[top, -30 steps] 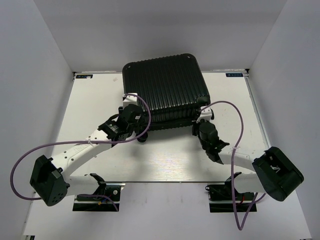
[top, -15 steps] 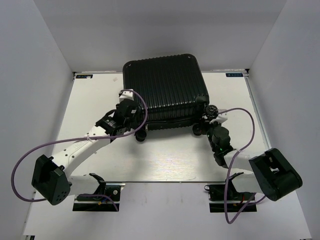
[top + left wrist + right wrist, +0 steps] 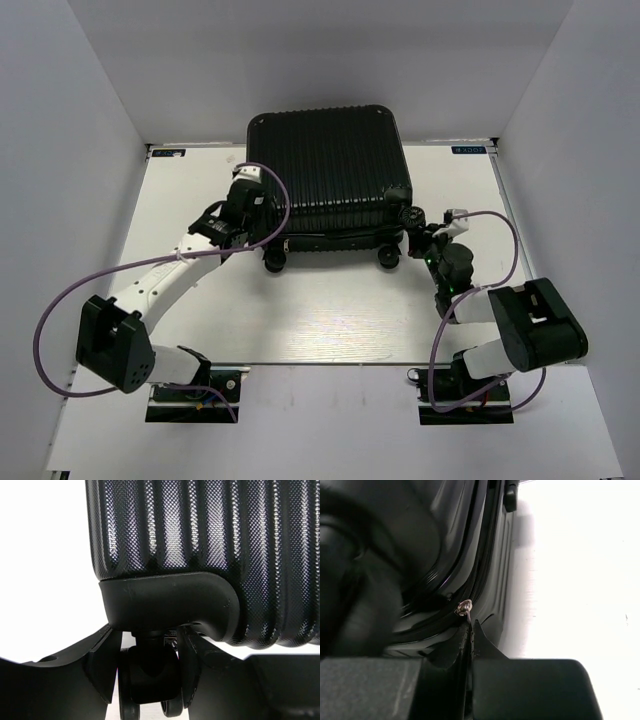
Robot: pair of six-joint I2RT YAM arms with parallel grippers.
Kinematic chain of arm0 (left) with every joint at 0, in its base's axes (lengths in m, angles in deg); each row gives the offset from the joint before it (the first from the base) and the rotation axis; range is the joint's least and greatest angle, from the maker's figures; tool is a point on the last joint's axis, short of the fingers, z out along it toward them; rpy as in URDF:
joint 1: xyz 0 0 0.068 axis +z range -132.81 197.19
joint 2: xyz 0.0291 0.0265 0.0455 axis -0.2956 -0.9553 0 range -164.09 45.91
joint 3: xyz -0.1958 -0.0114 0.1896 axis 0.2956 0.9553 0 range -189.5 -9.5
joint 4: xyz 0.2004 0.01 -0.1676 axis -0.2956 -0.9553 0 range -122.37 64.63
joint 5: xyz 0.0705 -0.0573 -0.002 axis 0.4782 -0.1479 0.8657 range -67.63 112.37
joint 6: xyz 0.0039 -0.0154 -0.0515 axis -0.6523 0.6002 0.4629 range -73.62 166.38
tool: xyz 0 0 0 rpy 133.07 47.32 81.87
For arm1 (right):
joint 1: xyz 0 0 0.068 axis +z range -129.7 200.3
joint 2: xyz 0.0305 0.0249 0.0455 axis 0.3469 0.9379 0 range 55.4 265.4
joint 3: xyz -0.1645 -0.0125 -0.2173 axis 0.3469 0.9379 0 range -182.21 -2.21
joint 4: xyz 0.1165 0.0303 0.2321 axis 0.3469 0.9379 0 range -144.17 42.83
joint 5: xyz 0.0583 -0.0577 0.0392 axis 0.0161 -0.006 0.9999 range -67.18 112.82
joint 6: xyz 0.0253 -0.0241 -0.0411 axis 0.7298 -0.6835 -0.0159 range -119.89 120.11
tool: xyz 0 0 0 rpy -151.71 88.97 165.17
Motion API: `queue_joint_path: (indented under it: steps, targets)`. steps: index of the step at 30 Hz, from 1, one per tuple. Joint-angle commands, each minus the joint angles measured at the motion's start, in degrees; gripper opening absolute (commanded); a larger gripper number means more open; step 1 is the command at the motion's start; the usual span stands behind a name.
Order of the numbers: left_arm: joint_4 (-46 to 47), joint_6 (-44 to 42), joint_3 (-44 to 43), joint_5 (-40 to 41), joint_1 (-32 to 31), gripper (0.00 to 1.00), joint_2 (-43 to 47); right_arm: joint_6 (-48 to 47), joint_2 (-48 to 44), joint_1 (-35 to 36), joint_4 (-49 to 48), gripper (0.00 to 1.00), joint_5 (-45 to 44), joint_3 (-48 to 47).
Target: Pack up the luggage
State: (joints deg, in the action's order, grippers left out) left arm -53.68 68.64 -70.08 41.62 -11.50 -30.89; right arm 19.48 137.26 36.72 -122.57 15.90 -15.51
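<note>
Step in hand, by my judgement: zipping the lid shut along the near edge.

To do it well:
- The left pincer should only brace. Its fingers stand on either side of the caster and look to touch it. I cannot tell whether they clamp it.
- The luggage must not slide on the counter while the zip is drawn, or the pull may be lost.
- The right pincer is closed, with the zipper pull apparently nipped at its very tips. That is a shallow hold, so I would draw slowly, in line with the zip track, and slow at the rounded corner.

Positions:
- The luggage lies flat, ribbed shell up, lid down, at the far middle of the counter.
- In the overhead view the left arm reaches to the case's near-left corner. In the left wrist view the shell fills the space above the pincer and the caster housing sits just over the fingers.
- The right pincer is at the near-right corner, against the side seam. In its wrist view the case runs up and away to the left, with bare counter to the right.
</note>
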Motion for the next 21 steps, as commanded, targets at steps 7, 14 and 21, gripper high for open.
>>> queue_joint_path:
  steps: [7, 14, 21]
  targets:
    - [-1.8, -13.3, 0.7, 2.9, 9.3, 0.00, -4.3, -2.8, 5.1, -9.0, 2.8, 0.00, 10.7, -8.9]
    - [2.9, -21.8, -0.8, -10.3, 15.7, 0.00, -8.2, -10.7, 12.7, -11.1, 6.0, 0.00, 22.8, -20.4]
    - [7.1, -30.9, -3.8, -17.2, 22.2, 0.00, -13.1, -16.7, 20.9, -11.0, 11.9, 0.00, 22.3, -34.5]
